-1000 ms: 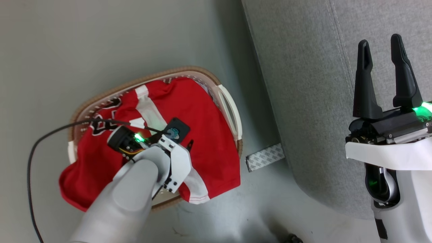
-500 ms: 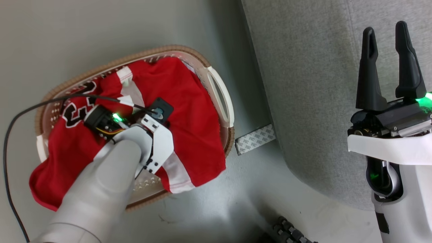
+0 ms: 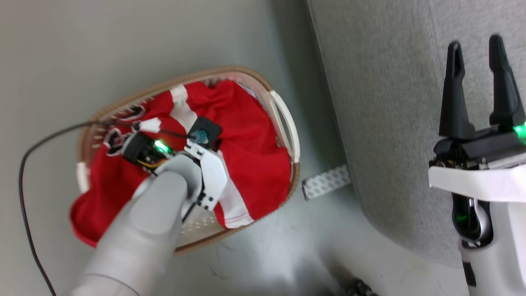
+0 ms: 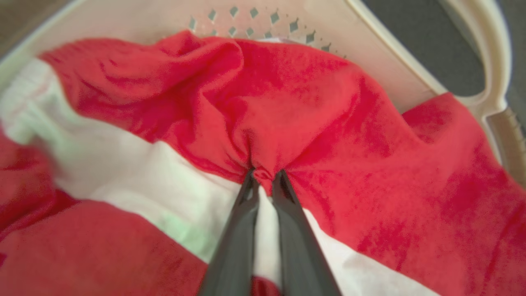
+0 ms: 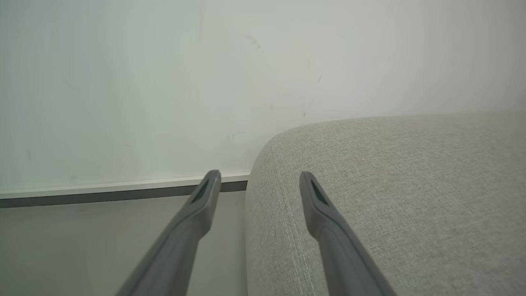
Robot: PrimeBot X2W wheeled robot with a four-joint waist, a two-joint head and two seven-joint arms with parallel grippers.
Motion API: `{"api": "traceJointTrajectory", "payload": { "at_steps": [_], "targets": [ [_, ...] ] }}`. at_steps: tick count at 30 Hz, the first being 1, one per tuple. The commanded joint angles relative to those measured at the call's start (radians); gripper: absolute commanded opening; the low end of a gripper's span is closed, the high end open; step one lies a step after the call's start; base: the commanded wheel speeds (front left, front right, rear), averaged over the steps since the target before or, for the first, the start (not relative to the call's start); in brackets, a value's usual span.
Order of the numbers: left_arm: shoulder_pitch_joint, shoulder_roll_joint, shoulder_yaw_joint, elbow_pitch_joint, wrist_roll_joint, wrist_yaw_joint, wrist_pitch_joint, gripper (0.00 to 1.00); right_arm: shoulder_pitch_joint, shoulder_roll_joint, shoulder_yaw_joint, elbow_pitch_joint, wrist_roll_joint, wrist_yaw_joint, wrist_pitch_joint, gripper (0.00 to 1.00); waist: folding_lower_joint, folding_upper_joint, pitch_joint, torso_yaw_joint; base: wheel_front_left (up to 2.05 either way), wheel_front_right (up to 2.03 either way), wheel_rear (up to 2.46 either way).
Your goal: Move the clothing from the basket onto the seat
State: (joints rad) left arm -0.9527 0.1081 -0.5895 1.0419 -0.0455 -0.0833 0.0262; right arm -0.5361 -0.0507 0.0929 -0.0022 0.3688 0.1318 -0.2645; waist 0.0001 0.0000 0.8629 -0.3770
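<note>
Where the left jaws meet, a fold of clothing sits pinched.

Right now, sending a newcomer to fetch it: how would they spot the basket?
Find the large light-grey fabric seat; on the floor beside it sits a small oval white perforated plastic basket. Its tan-brown rim and bright red clothing inside set it apart.

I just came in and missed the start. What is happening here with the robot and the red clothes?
The robot's left gripper is shut on a fold of the red clothing, which lies in the white basket on the floor. The right gripper is open and empty, above the grey seat. No clothing lies on the part of the seat that is in view.
</note>
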Motion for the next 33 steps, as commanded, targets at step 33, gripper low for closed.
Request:
{"api": "traceJointTrajectory", "payload": {
  "at_steps": [33],
  "targets": [
    [0.485, -0.012, 0.077, -0.556, -0.439, 0.071, -0.188, 0.0, 0.502, -0.015, -0.085, 0.142, -0.142, -0.002, 0.0, 1.0, -0.0001, 0.0, -0.806, 0.313, 0.0, 0.0, 0.0]
  ]
}}
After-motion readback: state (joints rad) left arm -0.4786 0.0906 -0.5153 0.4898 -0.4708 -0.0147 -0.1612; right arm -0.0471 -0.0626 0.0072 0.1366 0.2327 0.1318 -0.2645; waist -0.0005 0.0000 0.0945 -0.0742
